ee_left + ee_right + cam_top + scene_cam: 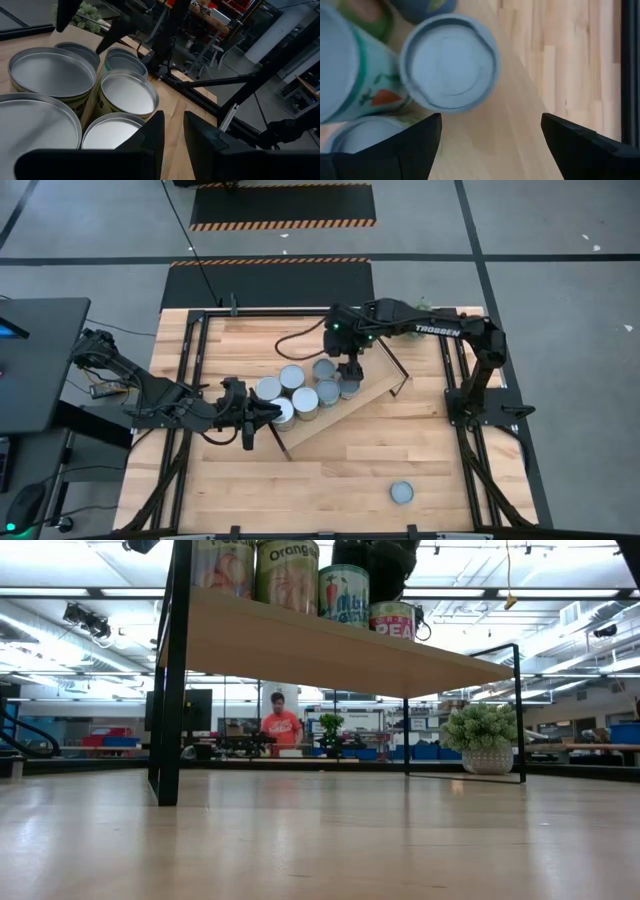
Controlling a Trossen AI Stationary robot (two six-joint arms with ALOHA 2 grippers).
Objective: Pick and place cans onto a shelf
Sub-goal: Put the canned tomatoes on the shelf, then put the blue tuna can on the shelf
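The shelf (pixel 372 402) lies slantwise across the middle of the table. Several cans (pixel 305 400) stand close together on its left half; they also show in the low view (pixel 288 575) and in the left wrist view (pixel 127 92). My right gripper (pixel 350 370) hangs open over the cluster's far right end. A pale blue-topped can (pixel 449 67) lies just ahead of its fingertips, not between them. My left gripper (pixel 268 413) is at the cluster's near left end beside a white-topped can (pixel 283 411). Its fingers (pixel 152 140) stand almost together and hold nothing.
One more can (pixel 401 492) stands alone on the tabletop at the near right. Black frame rails (pixel 190 380) run along the table's sides. A potted plant (pixel 482 735) stands at the far side. A person (pixel 282 728) shows in the room beyond the table.
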